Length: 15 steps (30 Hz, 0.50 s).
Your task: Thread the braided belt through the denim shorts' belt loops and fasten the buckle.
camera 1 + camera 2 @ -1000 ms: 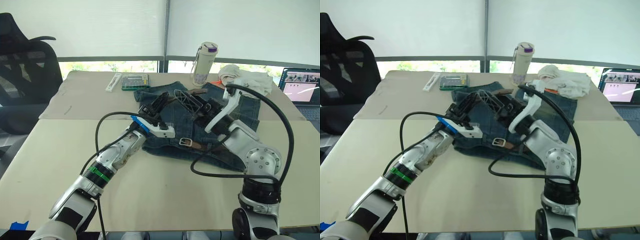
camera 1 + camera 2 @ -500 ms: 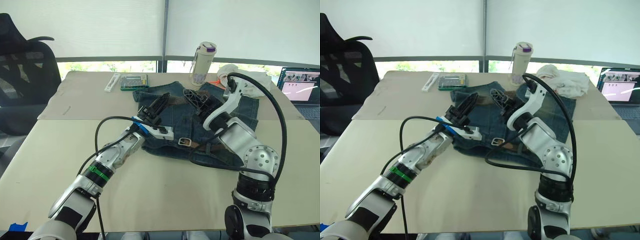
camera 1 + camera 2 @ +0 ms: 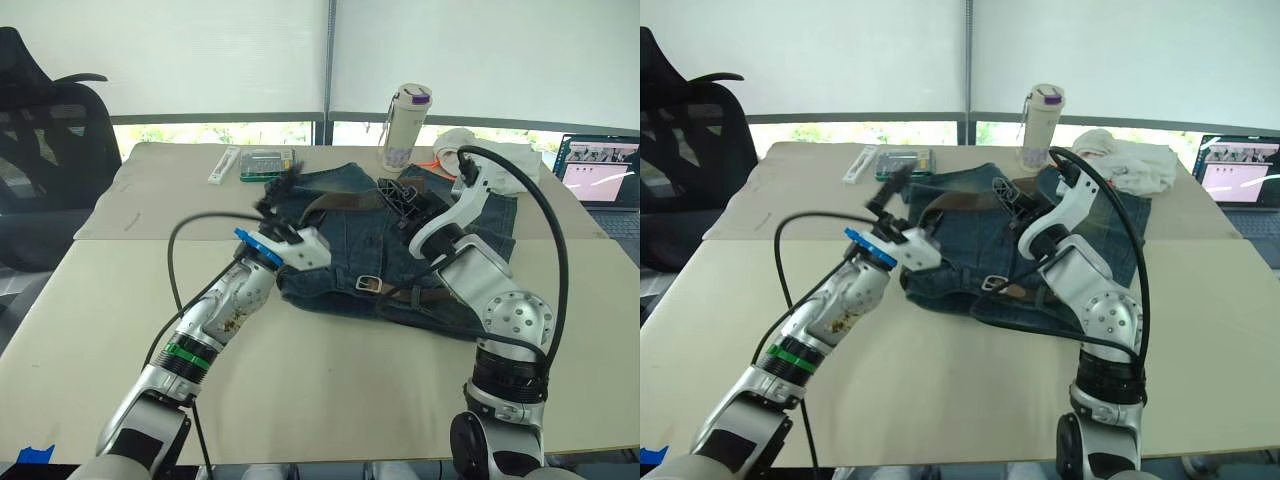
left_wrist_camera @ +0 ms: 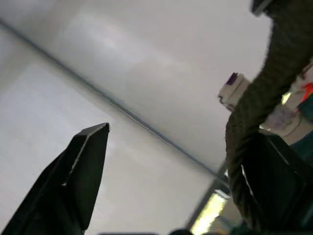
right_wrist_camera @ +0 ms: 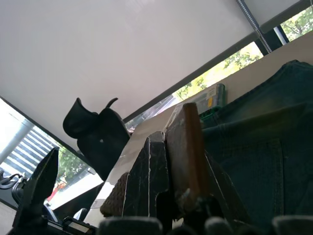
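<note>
The denim shorts (image 3: pixel 345 245) lie flat on the table's middle, waistband toward me. The braided belt (image 3: pixel 340 200) arches in a brown loop above them, and the rest runs along the waistband to the silver buckle (image 3: pixel 368 284). My right gripper (image 3: pixel 398 192) hangs over the shorts' far part, shut on the belt strap (image 5: pixel 188 142). My left gripper (image 3: pixel 275 190) is raised over the shorts' far left corner, blurred. Its fingers (image 4: pixel 83 161) stand wide open in the left wrist view, with the braided belt (image 4: pixel 254 112) resting against one of them. I cannot make out any belt loops.
A white bottle (image 3: pixel 408 128) with a purple lid, an off-white cloth bundle (image 3: pixel 505 160) and an orange cord (image 3: pixel 432 160) lie behind the shorts. A green box (image 3: pixel 268 163) and a white flat item (image 3: pixel 227 163) sit at the back left. An open laptop (image 3: pixel 600 172) is at the far right, a black office chair (image 3: pixel 50 130) at the left.
My left gripper has opened and swung up and to the left, away from the waistband. My right gripper has shut on the belt and drawn to the right.
</note>
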Each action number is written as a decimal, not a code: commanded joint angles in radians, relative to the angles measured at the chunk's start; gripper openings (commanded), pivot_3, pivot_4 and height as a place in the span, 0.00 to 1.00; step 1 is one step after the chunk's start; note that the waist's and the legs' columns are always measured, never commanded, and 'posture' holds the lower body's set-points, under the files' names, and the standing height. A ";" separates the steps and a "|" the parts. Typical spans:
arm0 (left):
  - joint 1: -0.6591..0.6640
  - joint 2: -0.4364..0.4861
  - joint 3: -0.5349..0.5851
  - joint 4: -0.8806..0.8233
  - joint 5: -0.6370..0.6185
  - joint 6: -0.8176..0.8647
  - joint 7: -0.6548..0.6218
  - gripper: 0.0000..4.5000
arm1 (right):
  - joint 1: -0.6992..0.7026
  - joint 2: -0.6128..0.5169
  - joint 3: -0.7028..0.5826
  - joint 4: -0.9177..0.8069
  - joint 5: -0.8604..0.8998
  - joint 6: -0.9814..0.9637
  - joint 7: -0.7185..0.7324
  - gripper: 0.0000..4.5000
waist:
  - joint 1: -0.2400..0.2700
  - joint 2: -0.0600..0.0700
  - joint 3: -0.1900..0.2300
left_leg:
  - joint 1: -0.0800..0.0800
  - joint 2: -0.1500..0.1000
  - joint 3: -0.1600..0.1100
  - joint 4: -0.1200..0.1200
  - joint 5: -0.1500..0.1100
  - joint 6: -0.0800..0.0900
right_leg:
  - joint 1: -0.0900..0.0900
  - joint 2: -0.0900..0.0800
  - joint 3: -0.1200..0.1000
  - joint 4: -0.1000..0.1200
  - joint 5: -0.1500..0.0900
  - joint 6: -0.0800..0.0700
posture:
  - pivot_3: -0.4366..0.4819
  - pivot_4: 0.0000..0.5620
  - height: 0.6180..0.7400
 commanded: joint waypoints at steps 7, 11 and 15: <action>0.105 -0.061 0.118 -0.326 -0.741 0.578 -0.495 0.99 | -0.012 0.038 0.022 -0.006 -0.068 -0.090 0.061 0.00 | -0.019 0.000 0.000 | 0.002 -0.001 0.000 0.000 0.000 -0.001 | 0.001 0.001 0.000 0.001 0.000 0.001 | 0.48 0.27 0.97; 0.115 -0.077 0.167 -0.406 -0.904 0.736 -0.522 0.99 | -0.013 0.070 0.028 -0.016 -0.067 -0.105 0.067 0.00 | -0.018 0.000 0.000 | 0.002 -0.001 -0.001 0.000 0.000 -0.001 | 0.001 0.001 0.001 0.001 -0.001 0.001 | 0.48 0.27 0.97; 0.123 -0.153 0.245 -0.432 -1.165 0.960 -0.423 0.99 | 0.002 0.079 0.039 -0.035 -0.070 -0.119 0.106 0.00 | -0.016 0.000 0.000 | 0.002 -0.001 -0.002 0.000 0.000 -0.001 | 0.002 0.001 0.001 0.001 -0.001 0.001 | 0.48 0.27 0.97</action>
